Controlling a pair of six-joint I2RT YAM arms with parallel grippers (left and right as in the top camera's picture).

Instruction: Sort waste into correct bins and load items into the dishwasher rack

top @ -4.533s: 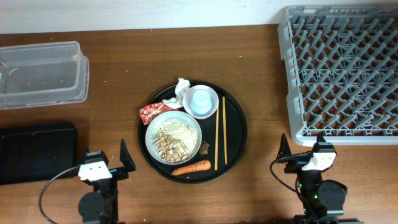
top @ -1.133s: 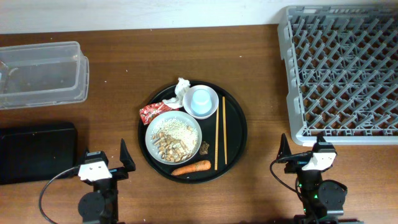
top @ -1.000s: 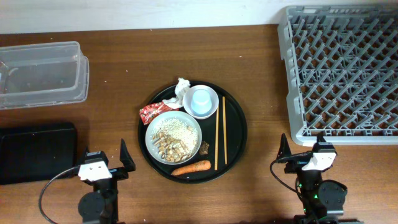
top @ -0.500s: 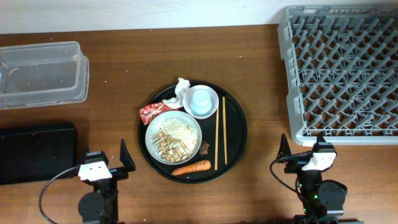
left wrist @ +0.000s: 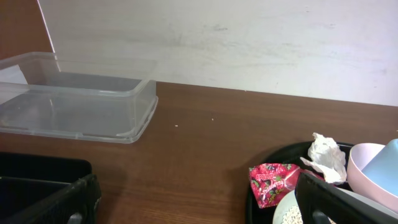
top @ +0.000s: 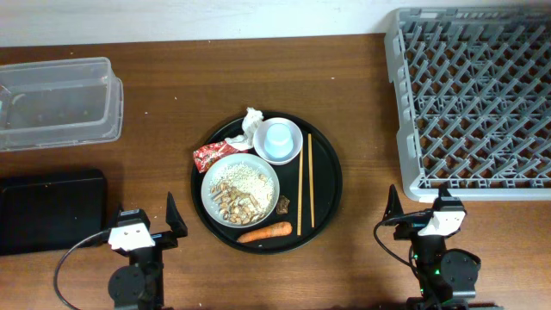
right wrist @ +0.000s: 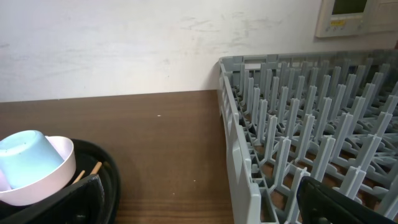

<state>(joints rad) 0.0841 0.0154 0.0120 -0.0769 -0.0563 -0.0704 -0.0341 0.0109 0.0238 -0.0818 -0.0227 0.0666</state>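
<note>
Dark wooden table (top: 155, 138), plain white wall (left wrist: 249, 43) behind. A pale wall panel (right wrist: 360, 15) hung above the grey dishwasher rack (top: 473, 103), which sat far right. Clear tub (top: 56, 103) lay far left, with the black rectangular tray (top: 52, 211) nearer.

Round black tray (top: 329, 185) at centre carried:
- white plate (top: 207, 185) of rice and scraps (top: 241, 189)
- carrot (top: 265, 232)
- dark scrap (top: 283, 204)
- chopsticks (top: 305, 194)
- blue cup (top: 279, 138) inside the bowl (top: 297, 152)
- tissue (top: 251, 125)
- red wrapper (top: 209, 157) at the left rim

Left jaws and right jaws stood spread wide, grasping nothing, by the table's near edge. Nothing had shifted since the earlier frames.
</note>
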